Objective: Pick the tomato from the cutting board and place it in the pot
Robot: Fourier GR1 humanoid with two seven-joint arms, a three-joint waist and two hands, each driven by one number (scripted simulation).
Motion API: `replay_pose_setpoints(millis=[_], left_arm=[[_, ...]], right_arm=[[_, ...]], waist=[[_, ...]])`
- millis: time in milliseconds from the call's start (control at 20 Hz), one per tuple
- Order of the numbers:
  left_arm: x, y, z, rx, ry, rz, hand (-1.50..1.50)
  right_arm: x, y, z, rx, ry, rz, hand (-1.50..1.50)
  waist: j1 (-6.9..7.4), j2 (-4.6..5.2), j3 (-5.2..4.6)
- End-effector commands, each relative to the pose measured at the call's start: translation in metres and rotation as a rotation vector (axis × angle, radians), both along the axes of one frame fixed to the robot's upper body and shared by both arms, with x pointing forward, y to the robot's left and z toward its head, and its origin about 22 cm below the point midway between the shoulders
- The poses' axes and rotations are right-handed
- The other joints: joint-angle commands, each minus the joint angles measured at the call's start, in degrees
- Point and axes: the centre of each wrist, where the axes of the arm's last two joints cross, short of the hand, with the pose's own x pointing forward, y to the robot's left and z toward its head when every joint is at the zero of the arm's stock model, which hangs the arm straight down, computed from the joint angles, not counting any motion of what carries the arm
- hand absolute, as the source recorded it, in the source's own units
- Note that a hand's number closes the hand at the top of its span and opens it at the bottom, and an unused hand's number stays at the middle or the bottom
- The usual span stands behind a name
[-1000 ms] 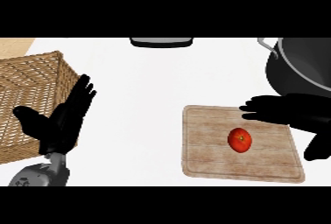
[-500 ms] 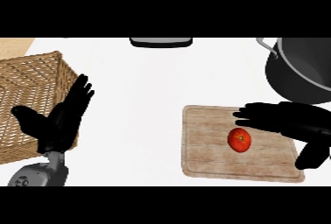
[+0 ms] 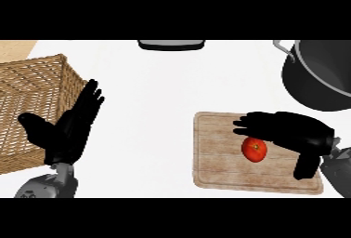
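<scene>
While it is spread wide, the right hand (image 3: 296,133) overhangs the tomato (image 3: 254,150).

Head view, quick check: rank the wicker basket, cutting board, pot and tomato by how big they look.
1. Wicker basket and cutting board: alike as shown; the basket runs off the frame, so unranked.
2. Pot, also cut off at the edge.
3. Tomato, smallest.

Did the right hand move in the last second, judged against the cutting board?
Yes. The right hand has shifted left, further over the cutting board, and its fingers now reach above the tomato, which lies where it was.
</scene>
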Motion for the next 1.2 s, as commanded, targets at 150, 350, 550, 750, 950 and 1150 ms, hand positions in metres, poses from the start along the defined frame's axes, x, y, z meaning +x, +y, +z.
replay_pose_setpoints(millis=[150,350,550,750,950,1150], left_arm=[[0.018,0.017,-0.009,-0.007,-0.007,0.008,0.00],[0.001,0.005,-0.009,-0.004,-0.004,0.000,0.00],[-0.005,0.021,0.008,0.006,-0.002,0.000,0.00],[0.013,0.010,0.000,-0.003,0.009,0.004,0.00],[0.020,0.007,0.006,0.008,0.001,0.008,0.00],[0.008,0.015,-0.006,0.005,-0.012,0.008,0.00]], right_arm=[[0.003,0.026,0.005,-0.085,-0.025,0.032,-1.50],[0.008,0.016,-0.037,-0.119,-0.032,0.012,-1.50],[0.002,0.029,-0.032,-0.168,-0.059,-0.006,-1.50],[0.008,0.022,-0.052,-0.195,-0.044,0.020,-1.50],[0.017,0.022,-0.059,-0.198,-0.033,0.019,-1.50],[0.018,0.018,-0.067,-0.050,0.022,0.120,1.50]], waist=[[-0.20,0.03,-0.03],[0.08,0.05,0.00],[0.03,-0.05,0.00],[-0.08,0.02,0.00],[-0.06,0.04,0.00],[0.18,0.10,0.01]])
